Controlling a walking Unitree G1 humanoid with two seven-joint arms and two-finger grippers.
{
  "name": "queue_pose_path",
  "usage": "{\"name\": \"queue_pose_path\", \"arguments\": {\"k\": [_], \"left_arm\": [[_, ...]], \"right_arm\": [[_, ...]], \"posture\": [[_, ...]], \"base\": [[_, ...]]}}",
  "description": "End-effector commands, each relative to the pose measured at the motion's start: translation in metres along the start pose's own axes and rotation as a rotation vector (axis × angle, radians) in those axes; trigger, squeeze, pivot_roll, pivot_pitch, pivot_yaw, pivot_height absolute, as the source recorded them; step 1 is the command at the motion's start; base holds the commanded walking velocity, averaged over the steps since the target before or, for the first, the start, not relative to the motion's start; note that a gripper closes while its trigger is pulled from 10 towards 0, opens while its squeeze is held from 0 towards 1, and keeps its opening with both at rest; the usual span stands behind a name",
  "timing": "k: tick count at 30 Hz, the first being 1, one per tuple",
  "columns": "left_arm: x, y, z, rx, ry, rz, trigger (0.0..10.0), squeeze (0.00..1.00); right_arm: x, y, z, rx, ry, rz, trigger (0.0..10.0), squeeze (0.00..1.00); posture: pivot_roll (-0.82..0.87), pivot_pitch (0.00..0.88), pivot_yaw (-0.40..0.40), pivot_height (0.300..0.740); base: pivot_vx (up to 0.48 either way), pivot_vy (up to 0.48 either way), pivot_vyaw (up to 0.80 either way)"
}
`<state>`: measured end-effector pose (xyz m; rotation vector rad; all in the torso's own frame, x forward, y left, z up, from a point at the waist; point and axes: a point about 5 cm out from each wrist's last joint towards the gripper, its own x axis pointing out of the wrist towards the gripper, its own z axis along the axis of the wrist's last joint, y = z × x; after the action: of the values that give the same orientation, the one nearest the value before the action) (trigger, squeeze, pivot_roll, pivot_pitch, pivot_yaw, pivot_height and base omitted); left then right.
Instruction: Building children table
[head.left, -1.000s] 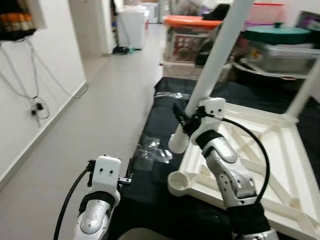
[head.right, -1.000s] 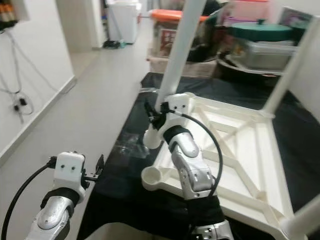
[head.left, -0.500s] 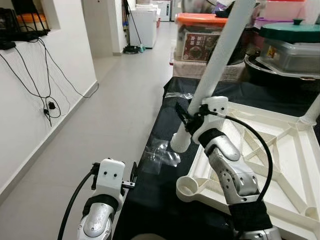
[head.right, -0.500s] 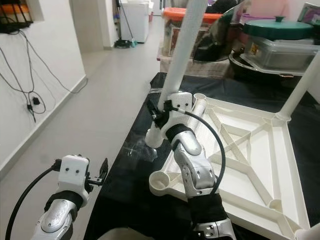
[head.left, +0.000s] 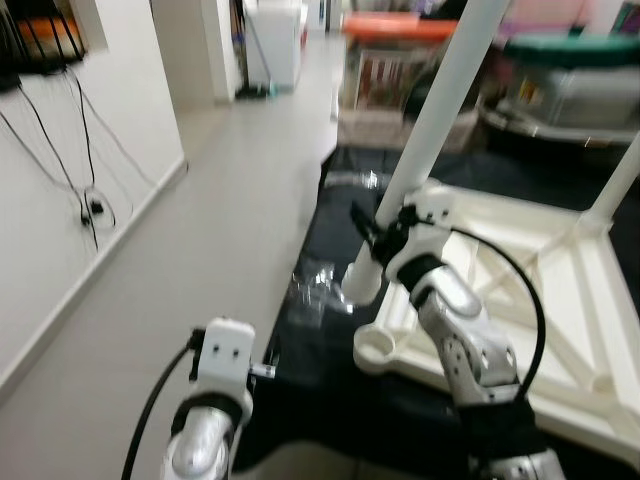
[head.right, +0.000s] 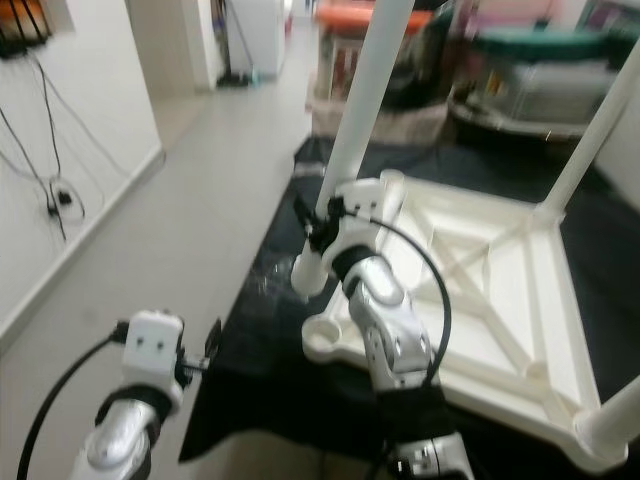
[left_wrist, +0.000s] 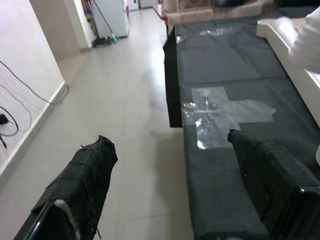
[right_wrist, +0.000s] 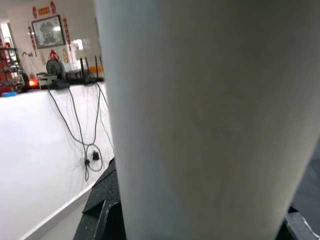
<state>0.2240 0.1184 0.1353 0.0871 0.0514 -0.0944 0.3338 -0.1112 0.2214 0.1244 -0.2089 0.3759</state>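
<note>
A white children's table (head.left: 560, 300) lies upside down on a black mat (head.left: 330, 400). My right gripper (head.left: 375, 235) is shut on a loose white table leg (head.left: 440, 110), which leans steeply. The leg's lower end (head.left: 360, 285) hangs over the mat, just outside the table's near left corner. An open round socket (head.left: 372, 350) shows at that corner. In the right wrist view the leg (right_wrist: 200, 120) is held close between the fingers (right_wrist: 102, 210). Another leg (head.left: 620, 180) stands at the table's far right corner. My left gripper (left_wrist: 175, 190) is open and low, over the floor by the mat's edge.
Clear plastic wrap (left_wrist: 220, 112) lies on the mat beside the table. Storage boxes, one with an orange lid (head.left: 400, 30), are stacked behind. A white wall with hanging cables (head.left: 80, 170) runs along the left. Grey floor (head.left: 200, 230) stretches into a corridor.
The whole picture has shifted and blurred, so the camera moved. My right gripper still holds the leg beside the table's corner. The left arm stays low.
</note>
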Motion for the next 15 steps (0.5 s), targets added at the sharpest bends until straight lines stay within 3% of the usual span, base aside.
{"name": "queue_pose_path", "arguments": {"k": [1, 15], "left_arm": [[-0.001, -0.0011, -0.0008, 0.002, 0.01, 0.001, 10.0, 0.0], [0.0025, -0.0005, 0.0021, 0.006, -0.011, 0.009, 10.0, 0.0]], "right_arm": [[-0.0008, -0.002, 0.0014, 0.008, -0.01, -0.007, 10.0, 0.0], [-0.0014, 0.0009, 0.0026, 0.018, -0.028, -0.008, 10.0, 0.0]], "posture": [[0.08, 0.002, -0.072, 0.74], [0.08, 0.0, -0.066, 0.74]], "base": [[0.0, 0.0, 0.0], [0.0, 0.0, 0.0]]}}
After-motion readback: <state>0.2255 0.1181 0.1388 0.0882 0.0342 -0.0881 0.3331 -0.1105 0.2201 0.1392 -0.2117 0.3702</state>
